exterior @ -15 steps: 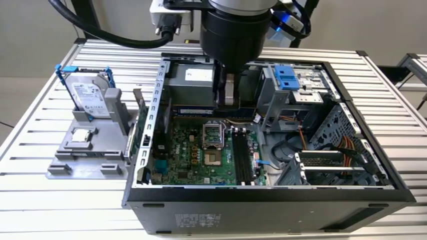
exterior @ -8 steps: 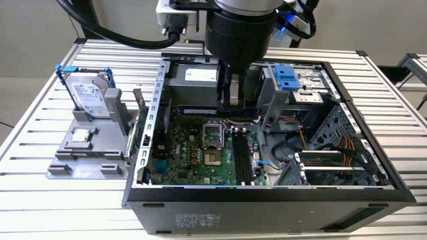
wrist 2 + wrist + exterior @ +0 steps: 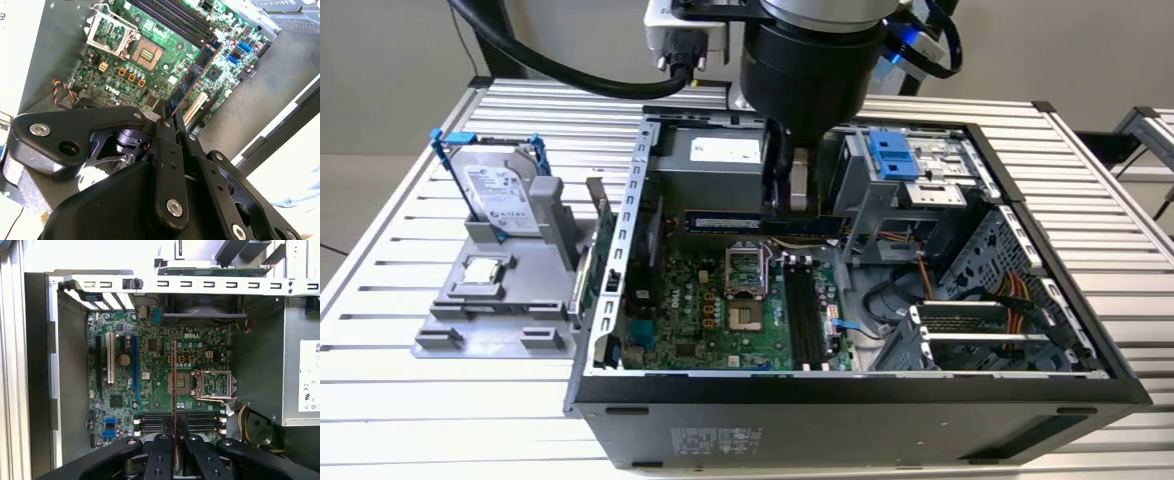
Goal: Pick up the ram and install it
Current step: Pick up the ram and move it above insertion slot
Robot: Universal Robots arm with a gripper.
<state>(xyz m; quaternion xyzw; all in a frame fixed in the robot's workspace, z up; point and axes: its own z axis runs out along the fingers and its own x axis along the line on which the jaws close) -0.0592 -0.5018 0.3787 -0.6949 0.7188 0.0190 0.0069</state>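
Status: ram (image 3: 727,221) is in the gripper (image 3: 797,208), hanging inside the open case (image 3: 854,385) above the motherboard (image 3: 707,310). Not seated.
Jaws: closed on the ram, pinching its two flat faces. In both wrist views the stick (image 3: 174,385) (image 3: 194,77) runs out from between the fingertips (image 3: 174,432) (image 3: 169,112).
Grip spot: a little off mid-length, toward the exterior view's right.
Orientation: long axis level, board on edge. It looks crosswise to the long black slots (image 3: 803,312), so not lined up with them as it hangs.
Below it: CPU socket (image 3: 747,268) and the slots (image 3: 180,422), clear gap, no contact.
Handling, my read: light, thin, stiff along its length, brittle if twisted. Smooth faces, so it can slip or pivot in a narrow pinch.
Where to hold: on the faces near the top edge and close to centre, leaving the contact edge and end notches free.
Risk: a skewed push could load one end and stress the board or the slot latches.
Bystander: hard drive (image 3: 500,195) upright in its grey stand outside the case, well apart.
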